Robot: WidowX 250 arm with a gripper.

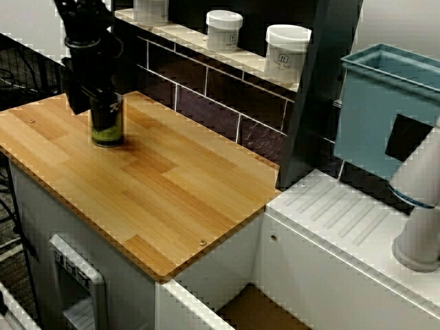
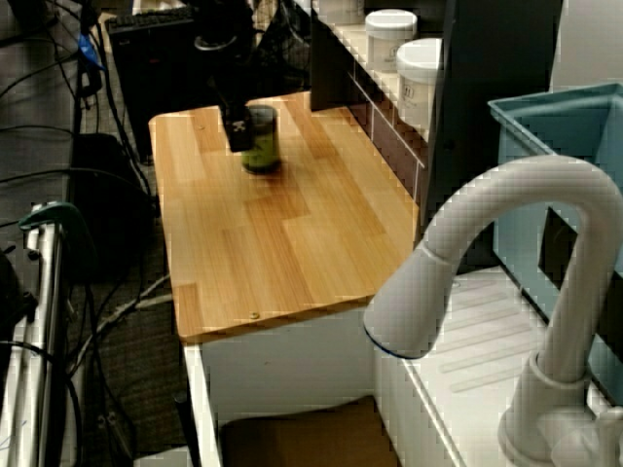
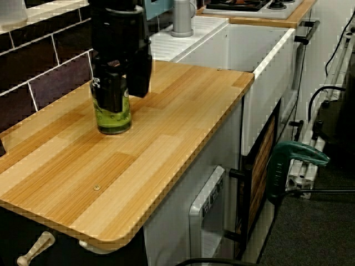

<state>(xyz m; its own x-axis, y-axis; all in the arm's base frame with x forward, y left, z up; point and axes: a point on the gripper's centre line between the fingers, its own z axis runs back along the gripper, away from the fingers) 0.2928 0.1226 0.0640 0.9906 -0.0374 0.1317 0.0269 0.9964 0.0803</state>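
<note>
A glass jar with green contents in its lower part stands upright on the wooden counter, near the counter's far left end. My black gripper comes down from above and is beside the jar's upper half, both fingers on the same side. The side view shows the jar resting on the wood beside the gripper fingers, with the right finger at the glass edge. In the view from the sink end the jar sits behind the gripper. Whether the fingers press on the glass is unclear.
A dark tiled wall with a shelf carrying white tubs runs behind the counter. A blue bin, a white drainboard and a white faucet lie to the right. Cables and a green-handled tool are on the floor.
</note>
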